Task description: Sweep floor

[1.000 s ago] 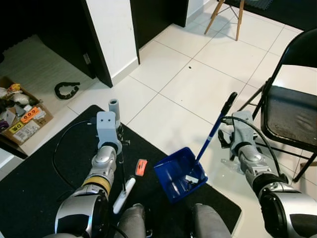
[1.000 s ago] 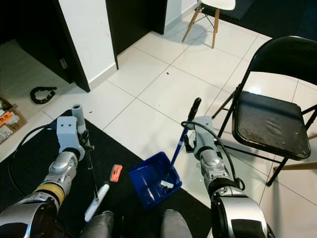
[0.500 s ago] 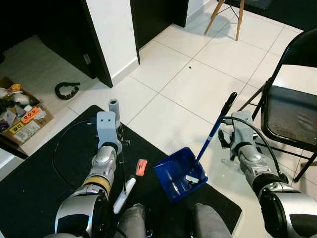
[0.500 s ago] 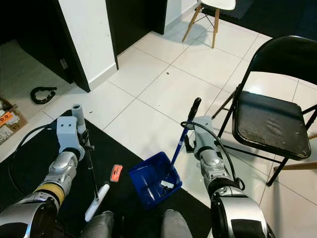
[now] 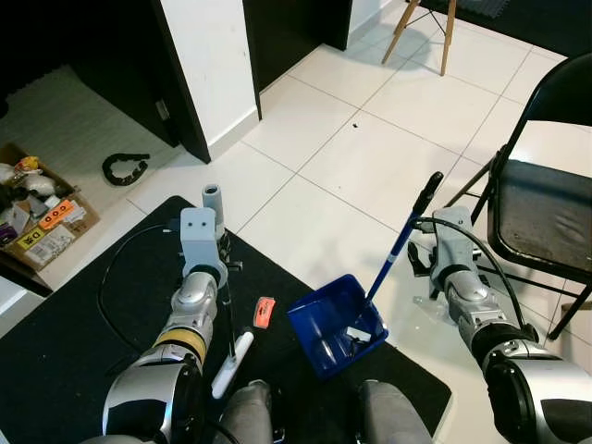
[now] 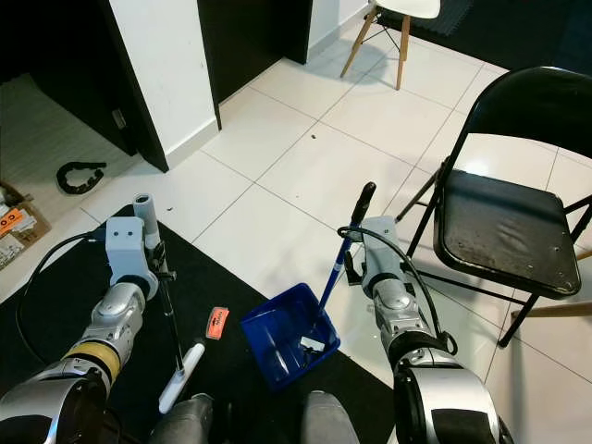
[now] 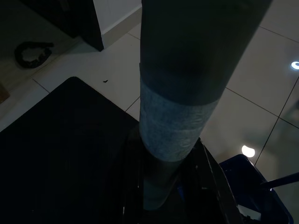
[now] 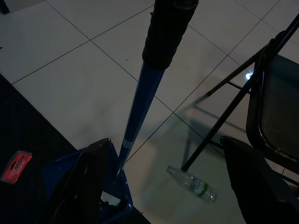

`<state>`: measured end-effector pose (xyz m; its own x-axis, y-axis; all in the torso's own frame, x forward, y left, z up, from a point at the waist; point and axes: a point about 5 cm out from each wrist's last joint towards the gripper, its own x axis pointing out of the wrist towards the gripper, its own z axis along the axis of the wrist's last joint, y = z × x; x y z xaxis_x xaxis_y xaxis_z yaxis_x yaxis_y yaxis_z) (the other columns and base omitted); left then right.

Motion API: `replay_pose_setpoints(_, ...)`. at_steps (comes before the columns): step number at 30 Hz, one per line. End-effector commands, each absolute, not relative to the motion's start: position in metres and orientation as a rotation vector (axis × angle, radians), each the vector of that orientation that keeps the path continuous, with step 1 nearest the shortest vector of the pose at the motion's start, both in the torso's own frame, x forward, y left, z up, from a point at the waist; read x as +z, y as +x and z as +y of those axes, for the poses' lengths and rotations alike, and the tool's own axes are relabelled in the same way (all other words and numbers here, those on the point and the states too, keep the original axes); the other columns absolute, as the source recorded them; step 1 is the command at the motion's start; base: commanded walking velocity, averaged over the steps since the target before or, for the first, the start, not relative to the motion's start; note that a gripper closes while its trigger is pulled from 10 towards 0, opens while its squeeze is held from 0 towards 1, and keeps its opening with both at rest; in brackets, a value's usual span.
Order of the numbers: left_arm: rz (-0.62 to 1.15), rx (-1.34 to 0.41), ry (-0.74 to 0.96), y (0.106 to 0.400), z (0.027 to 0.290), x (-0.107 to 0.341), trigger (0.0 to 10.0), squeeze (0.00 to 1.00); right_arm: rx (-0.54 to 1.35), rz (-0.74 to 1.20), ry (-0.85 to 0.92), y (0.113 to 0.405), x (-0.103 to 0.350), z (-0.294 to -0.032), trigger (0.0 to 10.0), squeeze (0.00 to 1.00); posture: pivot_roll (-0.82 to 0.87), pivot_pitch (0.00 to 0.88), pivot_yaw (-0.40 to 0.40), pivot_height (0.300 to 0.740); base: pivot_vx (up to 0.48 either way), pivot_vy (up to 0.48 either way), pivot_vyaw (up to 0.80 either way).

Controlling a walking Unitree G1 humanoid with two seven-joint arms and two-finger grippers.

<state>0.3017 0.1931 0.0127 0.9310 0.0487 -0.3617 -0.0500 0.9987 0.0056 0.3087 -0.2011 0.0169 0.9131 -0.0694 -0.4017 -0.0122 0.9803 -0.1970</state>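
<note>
A blue long-handled dustpan (image 5: 335,326) stands on the edge of the black mat (image 5: 74,351), with a white scrap inside it. Its blue handle with a black grip (image 5: 427,192) rises toward my right gripper (image 5: 418,264). That gripper is open, its fingers (image 8: 98,172) spread wide, and the handle (image 8: 138,112) passes between them close to one finger. My left gripper (image 5: 225,268) is shut on a broom's thick grey handle. The grey handle top (image 5: 213,196) sticks up above it, and the white lower part (image 5: 231,363) rests on the mat. A small orange-red item (image 5: 264,312) lies between broom and dustpan.
A black folding chair (image 5: 546,213) stands close on the right, with a clear plastic bottle (image 8: 191,183) on the tiles by its legs. A cardboard box of clutter (image 5: 37,222) and a black curved object (image 5: 125,167) lie at the left. Wooden stool legs (image 5: 425,28) stand at the back.
</note>
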Motion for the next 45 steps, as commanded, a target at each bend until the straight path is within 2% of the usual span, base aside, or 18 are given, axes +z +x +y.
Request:
replay_pose_setpoints(1,0.480,0.042,-0.035,0.2852,0.1851,-0.0085,10.0,0.00,-0.026,0.428,-0.201,0.3068,0.0148,-0.2015,10.0,0.00,-0.05,0.067,-0.037,0.740,0.000,0.000,0.00)
replay_pose_setpoints(45,0.473,0.042,-0.029,0.2899,0.1858,-0.0045,10.0,0.00,-0.032,0.428,-0.192,0.3106,0.0181,-0.2010,10.0,0.00,-0.06,0.079,-0.023,0.740,0.000,0.000,0.00)
